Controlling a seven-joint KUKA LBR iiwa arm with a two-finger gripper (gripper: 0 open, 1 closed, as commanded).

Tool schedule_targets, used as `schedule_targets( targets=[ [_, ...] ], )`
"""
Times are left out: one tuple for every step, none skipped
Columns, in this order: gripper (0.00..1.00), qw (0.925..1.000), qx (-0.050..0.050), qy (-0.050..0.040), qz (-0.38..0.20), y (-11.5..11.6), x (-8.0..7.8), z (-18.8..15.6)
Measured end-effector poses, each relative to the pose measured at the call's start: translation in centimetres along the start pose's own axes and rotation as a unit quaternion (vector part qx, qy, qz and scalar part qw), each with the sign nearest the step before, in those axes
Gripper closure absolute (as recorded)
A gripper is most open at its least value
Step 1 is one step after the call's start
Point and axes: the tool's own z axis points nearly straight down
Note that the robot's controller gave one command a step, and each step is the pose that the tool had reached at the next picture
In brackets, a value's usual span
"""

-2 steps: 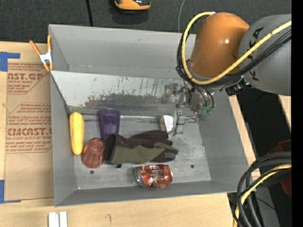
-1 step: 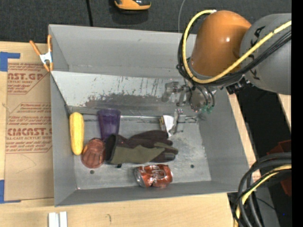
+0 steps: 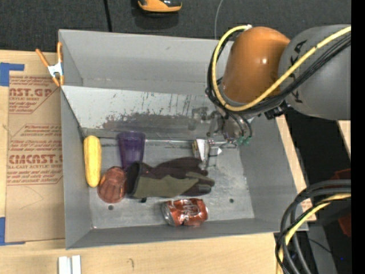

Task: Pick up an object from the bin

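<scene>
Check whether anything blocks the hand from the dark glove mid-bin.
Nothing visible does. The hand sits over the right end of the dark glove; the crushed red can lies beside the glove, clear of that gap.

Take the glove (image 3: 171, 178) as your landmark. It lies flat on the floor of the bin (image 3: 142, 61), stretched left to right, closer to the near wall than to the far one. Just behind the glove's left end you find the cup (image 3: 131, 147). Right against that same left end lies the round lump (image 3: 112, 184). Farther left of the glove, near the left wall, the corn cob (image 3: 92, 160) lies front to back. Just in front of the glove's right half sits the crushed can (image 3: 185, 212). The gripper (image 3: 206, 156) is above the glove's right end.
</scene>
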Motion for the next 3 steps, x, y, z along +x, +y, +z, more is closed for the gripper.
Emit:
schedule_targets(
  targets=[
    [0.00,0.9999,-0.001,0.0020,-0.014,0.9,1.8,6.1],
    [1.00,0.9991,-0.001,0.0050,-0.041,1.7,4.5,10.7],
    [1.00,0.9991,-0.001,0.0050,-0.041,1.7,4.5,10.7]
  ],
)
